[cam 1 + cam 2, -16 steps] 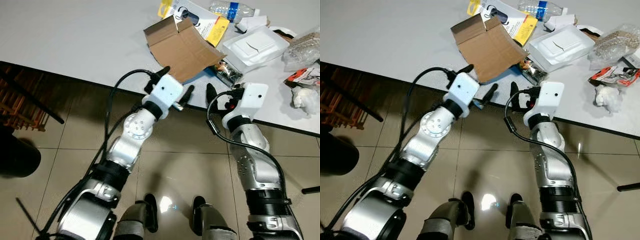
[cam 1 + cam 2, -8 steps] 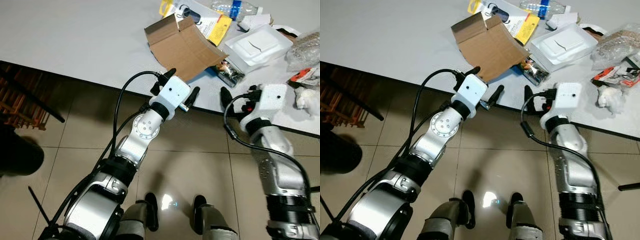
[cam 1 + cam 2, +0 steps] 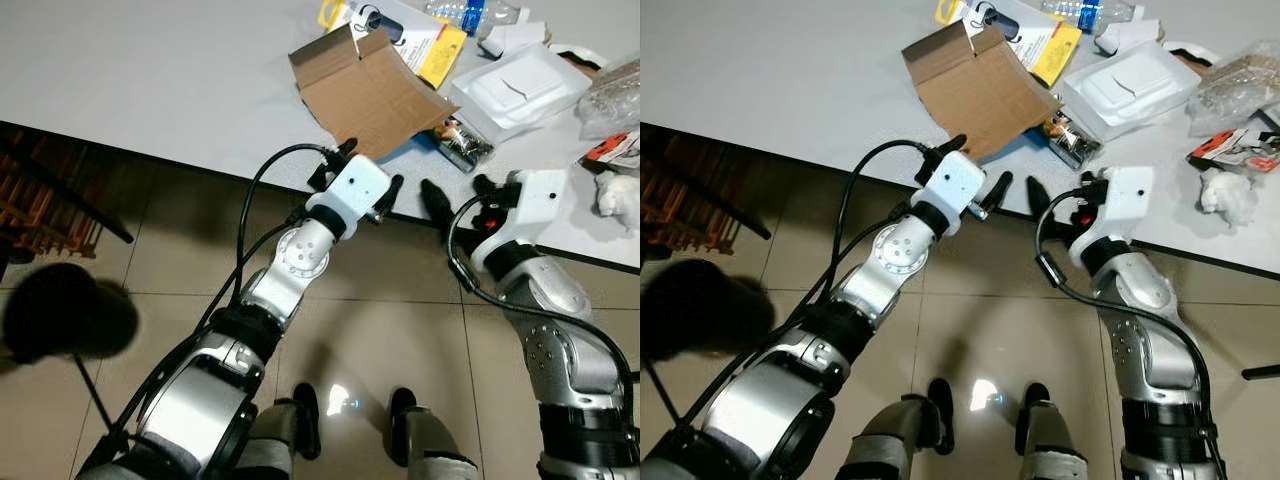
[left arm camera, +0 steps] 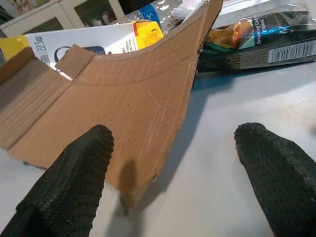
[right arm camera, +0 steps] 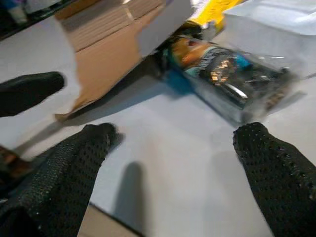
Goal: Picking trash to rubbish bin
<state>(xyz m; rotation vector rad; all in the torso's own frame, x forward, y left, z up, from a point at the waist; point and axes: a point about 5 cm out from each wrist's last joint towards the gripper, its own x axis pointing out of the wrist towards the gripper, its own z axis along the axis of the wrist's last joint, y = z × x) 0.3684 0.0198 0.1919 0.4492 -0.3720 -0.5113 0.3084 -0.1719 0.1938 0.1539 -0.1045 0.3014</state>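
Both arms are up at the near edge of the white table (image 3: 150, 80), and the trash is spread across its far right part. The left gripper (image 3: 368, 170) sits right at the table edge with its two black fingers spread wide, one fingertip (image 4: 79, 168) just in front of the near corner of the flattened cardboard box (image 3: 365, 90), not quite touching it as far as the wrist view lets one judge. The right gripper (image 3: 455, 192) is just to the right of it, fingers also parted, pointed at the shiny snack wrapper (image 5: 227, 74) that lies beside the cardboard's right corner. Behind the cardboard lies a yellow and white package (image 3: 415, 35), and farther back a clear plastic bottle (image 3: 470, 12). To the right sits a white foam container (image 3: 515, 85), then a crumpled clear bag (image 3: 612, 85), a red and white wrapper (image 3: 612, 150) and a ball of white tissue (image 3: 612, 195). Down on the tiled floor (image 3: 400, 330) at the left, a dark round shape (image 3: 60, 315) appears blurred.
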